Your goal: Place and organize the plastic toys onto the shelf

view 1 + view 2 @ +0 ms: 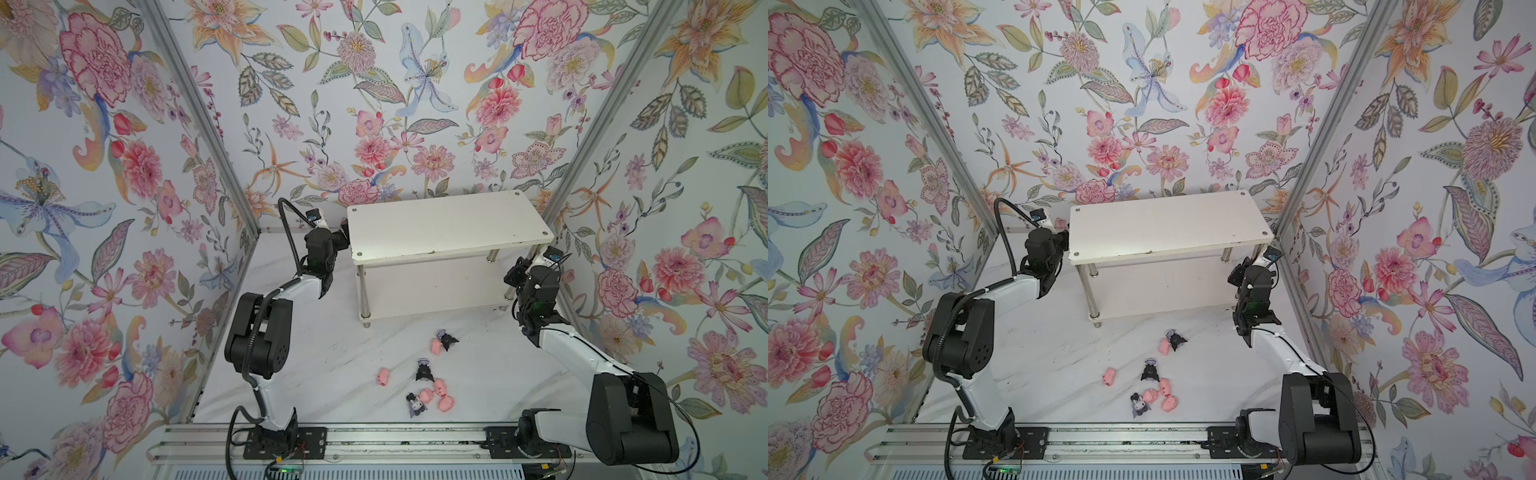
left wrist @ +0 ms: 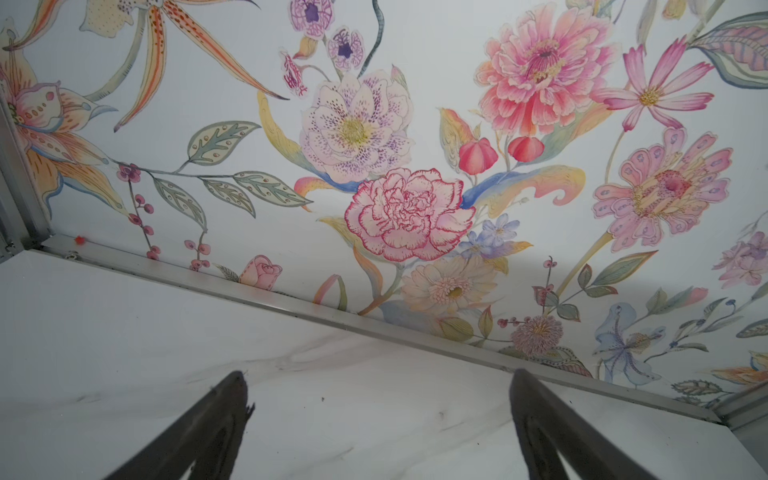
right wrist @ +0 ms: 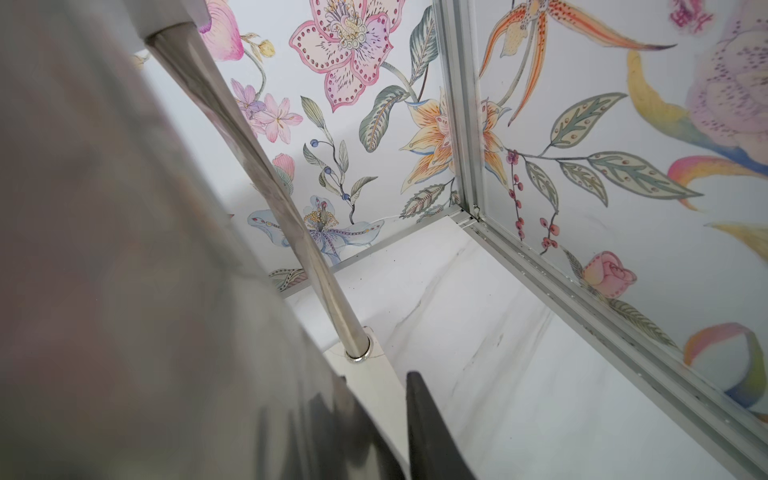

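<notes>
The shelf (image 1: 449, 224) (image 1: 1167, 228) stands at the back of the table with both boards bare. In both top views the plastic toys lie loose in front of it: pink pigs (image 1: 383, 377) (image 1: 1109, 377) and black-eared purple figurines (image 1: 424, 370) (image 1: 1149, 371), with one pig and figurine pair (image 1: 440, 341) closer to the shelf. My left gripper (image 1: 343, 237) (image 2: 379, 374) is open beside the shelf's left end, holding nothing. My right gripper (image 1: 515, 274) (image 3: 376, 378) is shut on the shelf's front right chrome leg (image 3: 208, 332), which hides one finger.
Flowered walls with metal frame posts (image 1: 582, 166) close in the table on three sides, near both ends of the shelf. The shelf's rear right leg (image 3: 291, 232) stands just past my right gripper. A metal rail (image 1: 374, 440) carrying both arm bases runs along the front.
</notes>
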You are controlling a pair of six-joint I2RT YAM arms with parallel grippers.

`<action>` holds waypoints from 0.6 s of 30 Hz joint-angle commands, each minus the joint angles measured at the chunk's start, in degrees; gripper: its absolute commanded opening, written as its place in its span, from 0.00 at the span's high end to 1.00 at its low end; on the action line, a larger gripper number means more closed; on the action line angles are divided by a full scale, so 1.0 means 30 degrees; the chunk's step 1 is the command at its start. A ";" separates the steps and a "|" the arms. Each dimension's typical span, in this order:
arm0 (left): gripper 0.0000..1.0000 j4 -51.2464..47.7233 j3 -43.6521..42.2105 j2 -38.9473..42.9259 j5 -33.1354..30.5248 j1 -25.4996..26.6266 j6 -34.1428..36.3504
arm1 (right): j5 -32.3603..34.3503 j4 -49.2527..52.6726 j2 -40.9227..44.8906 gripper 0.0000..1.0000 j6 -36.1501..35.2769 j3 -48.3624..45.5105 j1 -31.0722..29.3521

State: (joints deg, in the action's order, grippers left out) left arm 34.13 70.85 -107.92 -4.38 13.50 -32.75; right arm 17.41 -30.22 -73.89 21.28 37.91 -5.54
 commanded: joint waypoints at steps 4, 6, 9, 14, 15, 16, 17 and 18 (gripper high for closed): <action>0.01 -0.2022 0.2723 -0.0931 0.2623 0.1191 0.1039 | -0.2884 0.0283 0.0865 0.69 0.0133 -0.1117 -0.2345; 0.01 -0.2198 0.2473 -0.0404 0.2260 0.1072 0.1250 | -0.2648 0.0595 0.1114 0.65 -0.0064 -0.1268 -0.2314; 0.01 -0.2306 0.1297 0.0893 0.1300 0.0974 0.1726 | -0.2580 0.0953 0.1515 0.59 -0.0210 -0.1480 -0.2225; 0.01 -0.5565 0.0026 0.3798 -0.1819 0.0948 0.3101 | -0.2610 0.1515 0.2611 0.49 -0.0405 -0.1852 -0.2211; 0.01 -0.6534 0.0112 0.4130 -0.2230 0.0981 0.3213 | -0.2623 0.1624 0.2847 0.48 -0.0496 -0.1939 -0.2196; 0.01 -0.7575 0.0333 0.4484 -0.2385 0.0949 0.3334 | -0.2639 0.1783 0.3095 0.48 -0.0589 -0.2002 -0.2199; 0.01 -0.8459 0.0588 0.4755 -0.2395 0.0962 0.3440 | -0.2639 0.1993 0.3362 0.48 -0.0703 -0.2017 -0.2225; 0.01 -0.9222 0.0667 0.4968 -0.2273 0.0945 0.3332 | -0.2639 0.2166 0.3610 0.47 -0.0823 -0.2047 -0.2225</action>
State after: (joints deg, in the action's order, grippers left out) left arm 16.08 71.37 -95.64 -9.78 15.86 -25.04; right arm 15.18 -26.57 -65.08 19.94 32.67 -10.55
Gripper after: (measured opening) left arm 0.994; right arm 0.525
